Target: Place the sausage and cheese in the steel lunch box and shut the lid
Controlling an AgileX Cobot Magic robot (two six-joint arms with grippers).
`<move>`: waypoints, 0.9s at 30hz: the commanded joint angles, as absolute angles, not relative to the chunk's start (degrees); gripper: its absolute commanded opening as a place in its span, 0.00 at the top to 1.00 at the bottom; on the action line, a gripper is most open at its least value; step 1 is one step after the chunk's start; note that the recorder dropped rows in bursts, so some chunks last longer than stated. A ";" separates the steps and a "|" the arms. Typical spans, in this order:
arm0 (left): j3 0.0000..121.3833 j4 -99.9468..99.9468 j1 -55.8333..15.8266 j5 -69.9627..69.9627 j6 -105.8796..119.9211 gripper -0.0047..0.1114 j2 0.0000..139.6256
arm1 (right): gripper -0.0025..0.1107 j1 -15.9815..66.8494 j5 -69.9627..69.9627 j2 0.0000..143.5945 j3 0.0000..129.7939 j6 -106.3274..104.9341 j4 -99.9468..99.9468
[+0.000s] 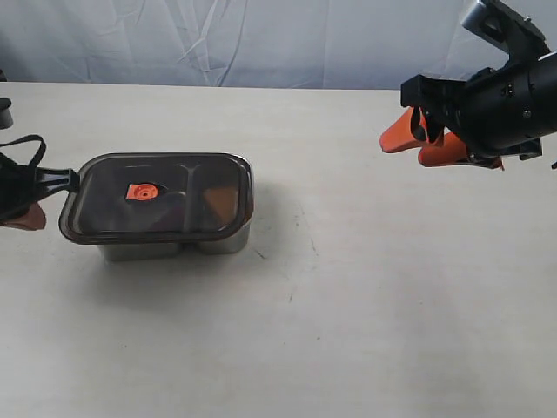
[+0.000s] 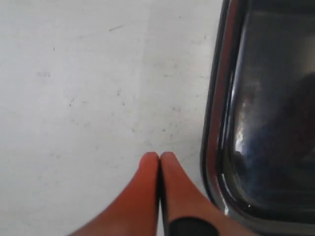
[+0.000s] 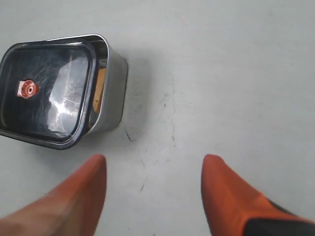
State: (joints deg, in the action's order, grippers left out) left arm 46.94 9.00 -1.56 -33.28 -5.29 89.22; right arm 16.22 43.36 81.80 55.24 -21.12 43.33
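The steel lunch box (image 1: pixel 218 241) stands left of the table's middle, with the dark translucent lid (image 1: pixel 104 209) lying on top and its orange valve (image 1: pixel 142 191) facing up. Through the lid an orange patch shows, the cheese (image 1: pixel 222 202), which also shows at the box's open edge (image 3: pixel 100 86). The sausage cannot be made out under the dark lid. My left gripper (image 2: pixel 158 156) is shut and empty, low beside the lid's (image 2: pixel 266 123) left end, also at the frame edge (image 1: pixel 30 216). My right gripper (image 1: pixel 402 150) hangs open and empty, high at the far right (image 3: pixel 153 160).
The pale table (image 1: pixel 365 305) carries faint scuff marks right of the box. A grey cloth backdrop (image 1: pixel 261 39) closes off the far side.
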 commanded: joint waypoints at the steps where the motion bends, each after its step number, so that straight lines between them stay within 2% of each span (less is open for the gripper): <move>1: 50.70 6.53 -1.31 -36.02 -5.17 0.96 90.84 | 0.49 16.12 42.49 81.88 54.98 -21.46 42.73; 6: 52.25 9.33 -1.73 -37.45 -5.13 0.96 93.79 | 0.49 16.12 42.29 81.88 54.98 -21.46 42.63; 11: 53.99 8.27 -5.82 -36.44 -5.31 0.96 94.34 | 0.49 16.12 41.56 81.88 54.98 -21.46 42.53; 27: 54.32 10.43 -5.84 -33.74 -5.31 0.96 95.61 | 0.49 16.12 41.45 81.88 54.98 -21.46 42.57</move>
State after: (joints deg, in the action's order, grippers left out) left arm 53.99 8.58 -5.53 -34.36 -5.29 94.93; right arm 16.22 41.95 81.80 55.24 -21.12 42.02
